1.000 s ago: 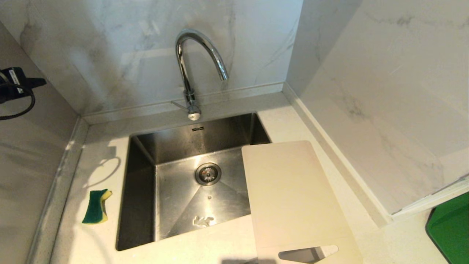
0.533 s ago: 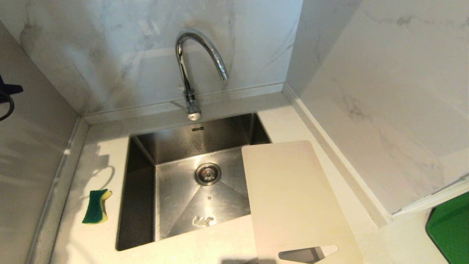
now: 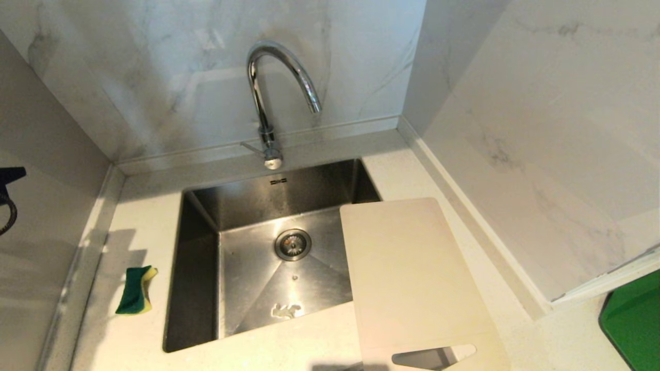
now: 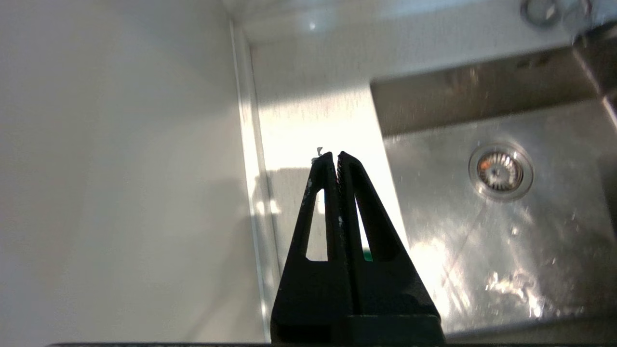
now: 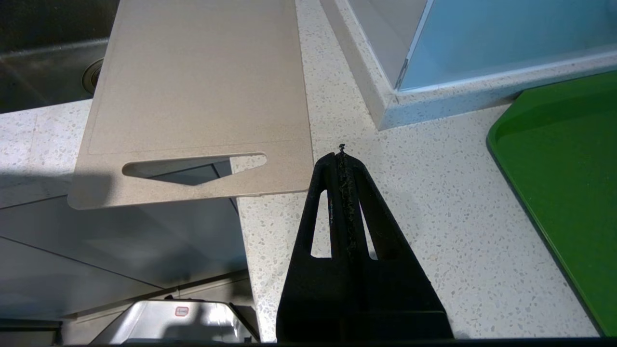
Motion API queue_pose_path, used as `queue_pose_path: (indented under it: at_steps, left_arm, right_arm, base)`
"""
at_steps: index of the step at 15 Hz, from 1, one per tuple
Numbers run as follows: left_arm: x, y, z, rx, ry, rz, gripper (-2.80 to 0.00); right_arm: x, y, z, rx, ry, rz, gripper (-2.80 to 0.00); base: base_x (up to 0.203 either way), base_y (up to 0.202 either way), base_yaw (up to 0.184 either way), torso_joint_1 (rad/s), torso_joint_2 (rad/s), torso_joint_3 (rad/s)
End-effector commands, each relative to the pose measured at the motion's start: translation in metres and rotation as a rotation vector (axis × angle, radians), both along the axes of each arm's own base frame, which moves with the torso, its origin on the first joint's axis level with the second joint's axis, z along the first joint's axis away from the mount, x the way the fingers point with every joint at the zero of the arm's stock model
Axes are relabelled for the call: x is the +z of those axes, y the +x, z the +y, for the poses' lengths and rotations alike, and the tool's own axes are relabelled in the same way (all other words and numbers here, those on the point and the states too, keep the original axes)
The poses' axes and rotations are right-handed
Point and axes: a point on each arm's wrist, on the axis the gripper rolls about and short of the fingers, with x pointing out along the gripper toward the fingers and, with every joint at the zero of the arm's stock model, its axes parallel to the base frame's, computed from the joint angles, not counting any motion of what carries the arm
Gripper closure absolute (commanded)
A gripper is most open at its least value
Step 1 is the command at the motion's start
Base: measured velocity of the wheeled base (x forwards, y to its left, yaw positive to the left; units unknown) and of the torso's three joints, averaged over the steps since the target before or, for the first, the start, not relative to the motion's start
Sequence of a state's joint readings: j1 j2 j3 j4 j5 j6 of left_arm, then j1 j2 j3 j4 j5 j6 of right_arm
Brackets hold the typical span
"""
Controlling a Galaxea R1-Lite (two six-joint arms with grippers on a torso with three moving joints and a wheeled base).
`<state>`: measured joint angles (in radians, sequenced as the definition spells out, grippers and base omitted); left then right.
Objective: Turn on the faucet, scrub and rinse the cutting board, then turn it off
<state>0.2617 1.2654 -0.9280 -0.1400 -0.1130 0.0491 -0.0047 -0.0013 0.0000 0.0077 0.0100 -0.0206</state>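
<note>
No water running from the tall chrome gooseneck faucet (image 3: 268,103). The cream-white plastic cutting board (image 3: 412,278) bridges the steel sink (image 3: 198,288) corner and overhangs the counter edge. Left gripper (image 4: 334,155) clenched, empty, over the counter left of the sink; right gripper (image 5: 342,155) clenched, empty, just beside the board. Risk: a nudge could tip the board off; pinched tips may slip off the thin lever (image 3: 251,148).

1. This is a kitchen, at a sink corner: a square stainless-steel sink basin (image 3: 196,288) with a round drain strainer (image 3: 293,244) is sunk into a pale speckled stone worktop (image 3: 144,335).
2. A tall chrome gooseneck faucet (image 3: 268,93) rises at the frame's upper middle before white marble-look wall panels (image 3: 154,62).
3. A green-and-yellow scrub sponge (image 3: 136,290) lies at lower left.
4. A cream plastic cutting board (image 3: 412,278) lies at lower right, overhanging the basin.
5. A green tray (image 3: 634,324) shows at the far right edge.
</note>
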Motion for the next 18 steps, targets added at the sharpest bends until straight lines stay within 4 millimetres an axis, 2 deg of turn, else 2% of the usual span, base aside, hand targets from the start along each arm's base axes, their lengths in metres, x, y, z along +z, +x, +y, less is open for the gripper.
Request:
queue_pose_path:
  at_steps: [1,5,9,12,14,18]
  left_arm:
    - [-0.022,-0.020,-0.006,-0.003,-0.002,0.001,0.00]
    - [-0.061,-0.056,-0.016,-0.035,-0.018,0.006,0.00]
    - [-0.085,-0.096,-0.027,-0.048,-0.017,-0.027,0.00]
    - [-0.110,-0.123,-0.035,-0.083,-0.034,-0.033,0.00]
    - [-0.126,-0.137,-0.039,-0.095,-0.047,-0.033,0.00]
    - [-0.140,-0.153,-0.044,-0.114,-0.105,-0.071,0.00]
  right_arm:
    - [0.000,0.000,0.000,0.001,-0.001,0.001,0.00]
    - [0.000,0.000,0.000,0.001,-0.001,0.001,0.00]
    - [0.000,0.000,0.000,0.001,-0.001,0.001,0.00]
    - [0.000,0.000,0.000,0.001,-0.001,0.001,0.00]
    - [0.000,0.000,0.000,0.001,0.000,0.001,0.00]
    - [0.000,0.000,0.000,0.001,0.001,0.001,0.00]
  base:
    - [0.000,0.000,0.000,0.000,0.00,0.000]
    - [0.000,0.000,0.000,0.000,0.00,0.000]
    - [0.000,0.000,0.000,0.000,0.00,0.000]
    - [0.000,0.000,0.000,0.000,0.00,0.000]
    - [0.000,0.000,0.000,0.000,0.00,0.000]
    - [0.000,0.000,0.000,0.000,0.00,0.000]
